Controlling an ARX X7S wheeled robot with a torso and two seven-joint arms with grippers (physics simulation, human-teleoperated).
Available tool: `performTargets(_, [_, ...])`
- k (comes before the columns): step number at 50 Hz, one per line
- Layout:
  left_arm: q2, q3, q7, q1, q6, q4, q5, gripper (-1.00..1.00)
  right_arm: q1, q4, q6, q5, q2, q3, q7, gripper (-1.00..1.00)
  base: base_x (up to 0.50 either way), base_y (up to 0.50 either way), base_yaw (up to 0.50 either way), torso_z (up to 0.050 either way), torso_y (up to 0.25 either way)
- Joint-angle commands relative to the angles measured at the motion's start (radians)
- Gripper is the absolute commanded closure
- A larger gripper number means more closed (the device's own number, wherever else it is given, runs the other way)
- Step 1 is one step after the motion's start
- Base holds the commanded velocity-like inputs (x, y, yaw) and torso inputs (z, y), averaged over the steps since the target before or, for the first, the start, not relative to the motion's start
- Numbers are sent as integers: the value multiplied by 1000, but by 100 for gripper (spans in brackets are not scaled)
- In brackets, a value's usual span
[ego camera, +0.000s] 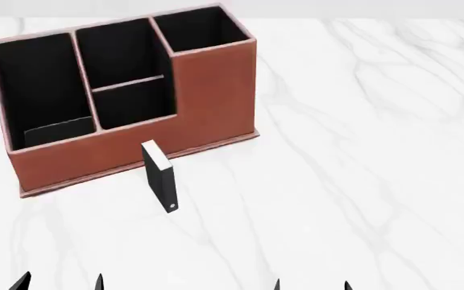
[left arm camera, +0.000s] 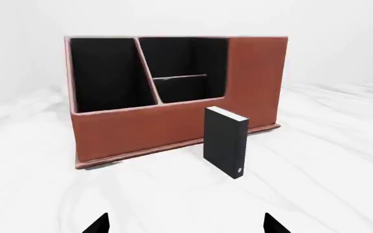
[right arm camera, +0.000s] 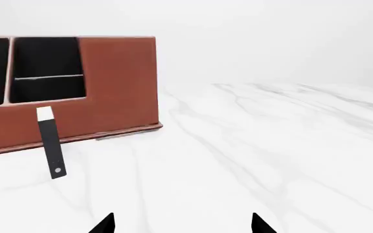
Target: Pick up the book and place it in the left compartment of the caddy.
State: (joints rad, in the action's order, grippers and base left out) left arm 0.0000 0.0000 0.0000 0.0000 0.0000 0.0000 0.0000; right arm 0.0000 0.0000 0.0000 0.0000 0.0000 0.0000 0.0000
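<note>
Nothing done yet. The book [ego camera: 159, 176] stands upright on the table [ego camera: 361, 151], just in front of the caddy [ego camera: 127, 145], ungrasped. The left compartment [ego camera: 40, 90] awaits it. I see both grippers' jaws wide apart and empty. Whole pick and place remains.

No readable text anywhere; the small thin black book [left arm camera: 225, 141] bears only a tiny white round mark [left arm camera: 240, 170].
</note>
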Motion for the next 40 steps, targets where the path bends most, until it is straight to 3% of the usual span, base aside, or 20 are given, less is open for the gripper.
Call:
performTargets(1, [-15, 18, -34, 1, 23, -7, 1, -100, 1, -1, 0, 17, 15, -19, 21, -100, 0, 0, 0, 0, 0])
performTargets(21, [-58, 72, -105, 2, 77, -38, -7, -100, -1, -12, 3, 62, 55, -64, 79, -100, 0, 0, 0, 0, 0])
performTargets(22, [-168, 223, -244, -150, 150, -150, 123, -100, 0, 19, -1, 22, 14, -16, 31, -100, 0, 0, 0, 0, 0])
performTargets(23, [-18, 73, -94, 0, 80, -43, 39, -100, -2, -16, 7, 29, 19, -21, 36, -100, 0, 0, 0, 0, 0])
performTargets(24, [-16, 23, -52, 2, 81, -49, 30, -100, -3, -18, 8, 33, 24, -25, 41, -100, 0, 0, 0, 0, 0])
performTargets(29, [-45, 57, -94, 14, 117, -45, 76, -100, -7, -51, 26, 32, 40, -47, 65, -100, 0, 0, 0, 0, 0])
performTargets(40, [-82, 61, -113, 27, -147, 342, 134, -100, 25, -412, 349, -39, 69, -104, 123, -100, 0, 0, 0, 0, 0])
